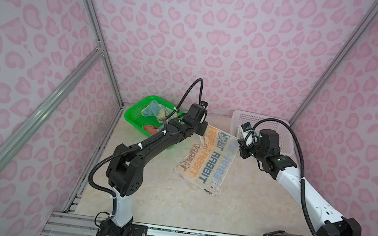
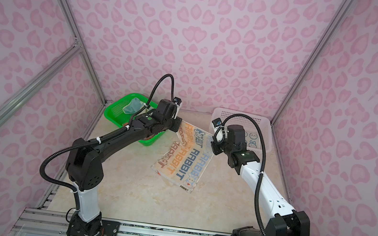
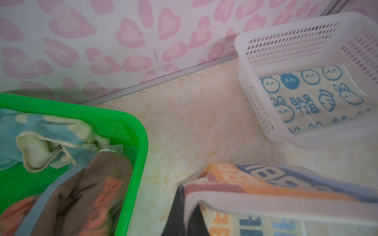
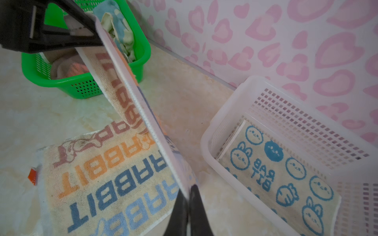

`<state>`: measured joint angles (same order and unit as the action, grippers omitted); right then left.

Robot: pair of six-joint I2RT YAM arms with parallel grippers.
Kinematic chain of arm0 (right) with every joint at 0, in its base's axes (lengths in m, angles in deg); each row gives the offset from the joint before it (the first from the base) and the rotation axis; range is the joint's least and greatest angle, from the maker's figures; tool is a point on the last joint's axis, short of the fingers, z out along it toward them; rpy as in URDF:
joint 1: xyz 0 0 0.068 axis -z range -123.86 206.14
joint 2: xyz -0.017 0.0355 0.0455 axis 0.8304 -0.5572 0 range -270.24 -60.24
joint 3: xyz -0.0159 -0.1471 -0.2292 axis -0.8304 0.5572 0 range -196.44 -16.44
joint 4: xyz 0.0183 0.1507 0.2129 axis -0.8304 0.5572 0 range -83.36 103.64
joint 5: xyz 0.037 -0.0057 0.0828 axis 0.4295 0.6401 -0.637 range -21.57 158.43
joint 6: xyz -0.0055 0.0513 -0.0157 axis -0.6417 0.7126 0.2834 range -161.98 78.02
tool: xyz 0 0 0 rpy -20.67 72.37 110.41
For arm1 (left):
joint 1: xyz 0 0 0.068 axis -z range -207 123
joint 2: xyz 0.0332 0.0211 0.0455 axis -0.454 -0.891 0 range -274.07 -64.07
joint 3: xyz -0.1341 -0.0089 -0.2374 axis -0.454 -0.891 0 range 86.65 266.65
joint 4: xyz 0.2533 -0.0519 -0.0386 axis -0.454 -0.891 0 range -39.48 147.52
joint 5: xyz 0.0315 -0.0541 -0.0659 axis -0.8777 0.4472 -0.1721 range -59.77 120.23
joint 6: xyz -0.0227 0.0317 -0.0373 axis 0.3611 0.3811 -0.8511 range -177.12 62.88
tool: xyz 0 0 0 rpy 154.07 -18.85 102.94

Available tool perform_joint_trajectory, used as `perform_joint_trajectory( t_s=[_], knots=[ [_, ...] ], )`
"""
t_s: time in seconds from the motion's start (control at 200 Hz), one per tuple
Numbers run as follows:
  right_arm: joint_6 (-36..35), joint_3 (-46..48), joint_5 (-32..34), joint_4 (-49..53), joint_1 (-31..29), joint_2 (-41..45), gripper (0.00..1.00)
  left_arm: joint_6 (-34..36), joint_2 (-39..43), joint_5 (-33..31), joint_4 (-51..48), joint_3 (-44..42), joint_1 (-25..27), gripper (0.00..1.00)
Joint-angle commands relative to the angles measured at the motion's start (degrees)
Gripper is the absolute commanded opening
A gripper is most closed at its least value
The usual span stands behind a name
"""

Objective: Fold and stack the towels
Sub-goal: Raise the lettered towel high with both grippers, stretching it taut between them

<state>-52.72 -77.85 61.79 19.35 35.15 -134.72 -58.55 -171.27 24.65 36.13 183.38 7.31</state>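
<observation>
- My left end effector (image 3: 187, 206) is pressed together on one far corner of the lettered towel (image 1: 203, 166). The right wrist view shows its black fingers (image 4: 88, 40) clamping that corner, on the green-basket side.
- My right end effector (image 4: 188, 197) pinches the other far corner, with the white hem caught between the two dark fingertips and the jaws tight on the cloth.
- The far edge of the lettered towel is lifted off the table (image 1: 245, 207) and pulled taut between my two end effectors. The cloth hangs down from that edge.
- The near part of the lettered towel lies flat mid-table. RABBIT rows in brown, orange, dark blue and light blue face up.
- A small red tag (image 4: 32, 175) sticks out at a near corner.
- In both top views the towel sits angled, between the two baskets and nearer to my bases than either.
- The green basket (image 1: 133, 115) is far left on the table, close to the back wall.
- The yellow-teal towel (image 3: 41, 139) is crumpled inside the green basket.
- The brown-orange towel (image 3: 81, 194) is also crumpled in the green basket, touching the yellow-teal one.
- The white basket (image 3: 245, 61) is far right on the table, by the back wall.
- The rabbit towel (image 4: 276, 173), cream with blue faces, lies folded flat on the white basket's bottom.
- In both top views my left arm passes over the green basket's near side.
- Neither end effector touches a basket.
</observation>
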Motion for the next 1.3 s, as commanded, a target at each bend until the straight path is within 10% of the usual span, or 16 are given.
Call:
perform_joint_trajectory(
  t_s=[0.0, 0.465, 0.795, 1.295],
  knots=[
    [0.51, -1.24, 4.3, 4.21, 0.34, 3.65, 0.0, -0.01, 7.1, -8.42, -0.92, -1.02, -0.84, 0.02],
    [0.76, -17.18, 1.16, 18.83, -14.03, 18.47, 0.0, -2.74, 41.24, 7.58, -5.64, -12.79, -0.82, 0.02],
    [2.83, -20.64, 11.43, 19.14, -32.27, 23.47, 0.0, -5.14, 56.6, 10.81, -12.46, -12.55, -0.82, 0.02],
    [0.41, -17.35, 30.49, 21.51, -28.15, 21.56, 0.0, -2.98, 40.23, 3.82, -11.63, -9.89, -0.91, 0.02]
  ],
)
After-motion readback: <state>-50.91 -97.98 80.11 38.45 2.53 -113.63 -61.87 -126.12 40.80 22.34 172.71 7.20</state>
